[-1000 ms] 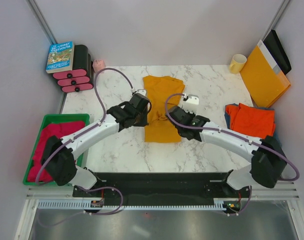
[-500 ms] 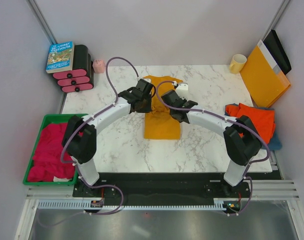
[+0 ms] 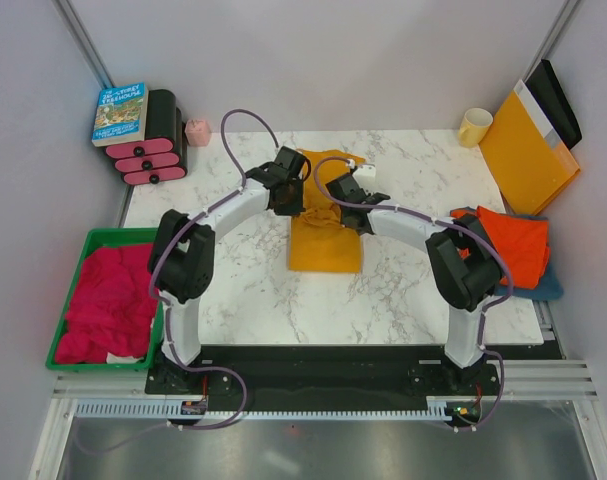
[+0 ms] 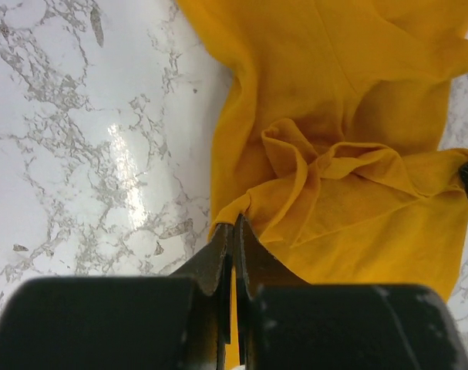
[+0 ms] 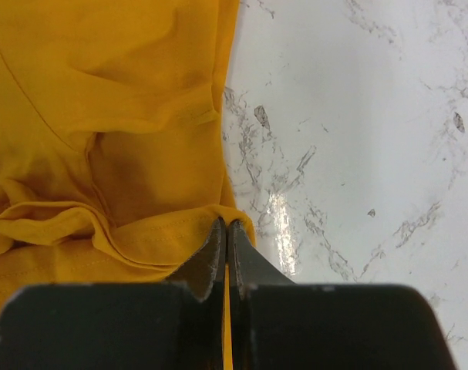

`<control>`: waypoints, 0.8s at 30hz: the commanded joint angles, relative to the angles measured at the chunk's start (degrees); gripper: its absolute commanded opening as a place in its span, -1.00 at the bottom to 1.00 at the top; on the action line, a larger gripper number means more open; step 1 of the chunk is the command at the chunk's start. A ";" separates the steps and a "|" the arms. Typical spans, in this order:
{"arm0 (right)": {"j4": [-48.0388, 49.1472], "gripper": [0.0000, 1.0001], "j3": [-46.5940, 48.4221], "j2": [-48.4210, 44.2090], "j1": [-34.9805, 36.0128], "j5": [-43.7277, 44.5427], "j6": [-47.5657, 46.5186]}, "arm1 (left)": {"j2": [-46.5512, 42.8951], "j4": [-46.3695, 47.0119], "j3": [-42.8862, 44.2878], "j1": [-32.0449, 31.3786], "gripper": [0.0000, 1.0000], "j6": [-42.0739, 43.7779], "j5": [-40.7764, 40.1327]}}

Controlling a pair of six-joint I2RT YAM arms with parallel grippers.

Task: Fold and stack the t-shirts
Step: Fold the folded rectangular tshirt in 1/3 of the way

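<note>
The mustard-yellow t-shirt (image 3: 323,245) lies in the middle of the marble table, its lower part doubled over toward its collar end. My left gripper (image 3: 295,196) is shut on the shirt's left edge (image 4: 241,208). My right gripper (image 3: 339,194) is shut on its right edge (image 5: 234,223). Both hold the cloth a little above the layer beneath, about halfway along the shirt. The orange-red t-shirt (image 3: 511,240) lies folded on the blue t-shirt (image 3: 545,288) at the right edge of the table.
A green bin (image 3: 67,345) with red cloth (image 3: 108,305) stands at the left. A book (image 3: 119,112) on a small black chest with pink drawers (image 3: 148,160) and a pink cup (image 3: 196,131) stand at the back left. A yellow mug (image 3: 474,126) and a yellow-orange envelope (image 3: 526,150) stand at the back right.
Both grippers have moved away from the arm bases toward the far end of the shirt, carrying the shirt's near hem up and over. The visible shirt is shorter now.
</note>
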 commanded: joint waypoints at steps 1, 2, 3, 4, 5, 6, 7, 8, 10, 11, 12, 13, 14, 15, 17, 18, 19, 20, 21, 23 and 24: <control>4.44 -0.80 1.66 -1.20 -0.07 -1.92 -1.25 | 1.95 -2.09 4.18 0.99 -0.78 -0.55 -0.50; 7.08 -0.43 -1.40 -5.04 0.45 -2.28 -2.39 | 0.21 -2.18 4.01 0.99 -0.65 -1.00 -2.16; 11.63 -0.26 -2.82 -6.90 0.80 -2.54 -3.10 | -1.02 -2.01 3.57 0.99 -0.47 -1.70 -3.22; 12.38 -0.01 -3.44 -8.40 1.07 -2.63 -3.63 | -2.60 -1.75 2.61 0.99 -0.21 -2.66 -4.36; 12.21 0.10 -2.75 -10.07 1.77 -2.46 -3.72 | -3.92 -1.05 2.25 0.99 -0.13 -2.85 -5.33; 10.47 0.17 -1.88 -10.52 2.30 -2.46 -4.24 | -6.37 -0.95 1.90 0.90 -0.08 -3.02 -5.60; 9.49 0.24 -0.74 -10.79 3.78 -2.11 -4.51 | -7.53 -1.04 1.20 0.81 -0.06 -3.55 -5.69; 8.70 0.27 -0.73 -11.66 4.40 -1.93 -4.51 | -8.41 -1.04 0.59 0.81 -0.04 -3.81 -5.77; 7.81 0.23 -2.03 -12.46 6.25 -5.33 -3.90 | -11.75 -0.78 -2.73 0.38 -0.05 -5.39 -5.34; 7.81 0.12 -2.91 -12.98 6.78 -6.32 -3.29 | -12.89 0.53 -4.24 0.20 -0.08 -5.74 -3.77; 7.81 -0.06 -3.88 -13.16 7.22 -7.28 -1.19 | -14.21 1.50 -5.99 -0.41 -0.14 -6.27 -2.36; 7.81 -0.55 -6.15 -13.16 8.01 -8.08 0.05 | -14.57 2.47 -9.32 -0.77 -0.33 -6.54 -0.78; 7.99 -0.77 -7.39 -12.81 8.45 -8.78 0.93 | -14.57 3.26 -10.92 -1.20 -0.45 -6.80 1.58; 8.25 -0.96 -8.54 -12.46 8.98 -8.35 1.81 | -14.57 4.31 -12.24 -2.51 -0.54 -7.59 2.04; 8.34 -1.00 -11.53 -11.06 10.03 -7.74 3.92 | -13.26 5.11 -15.49 -3.66 -0.74 -7.94 3.88; 8.43 -1.00 -12.32 -10.53 10.30 -7.82 4.45 | -12.56 5.64 -17.33 -4.71 -0.77 -7.95 4.33; 8.60 -1.00 -13.89 -10.00 10.82 -7.73 5.32 | -11.33 6.60 -18.13 -5.16 -0.80 -7.95 4.59; 8.95 -1.00 -14.61 -8.95 11.00 -7.56 5.59 | -10.62 7.22 -18.92 -5.51 -0.81 -7.95 5.20; 9.48 -1.00 -15.22 -8.25 11.26 -7.03 6.03 | -9.92 7.92 -20.59 -5.95 -0.81 -8.03 5.38; 9.48 -1.00 -16.37 -6.41 11.70 -7.20 7.26 | -8.69 10.73 -22.18 -6.13 -0.81 -8.29 7.56; 9.22 -1.00 -16.63 -6.05 11.88 -7.21 7.79 | -8.34 11.43 -23.49 -6.30 -0.81 -8.38 8.02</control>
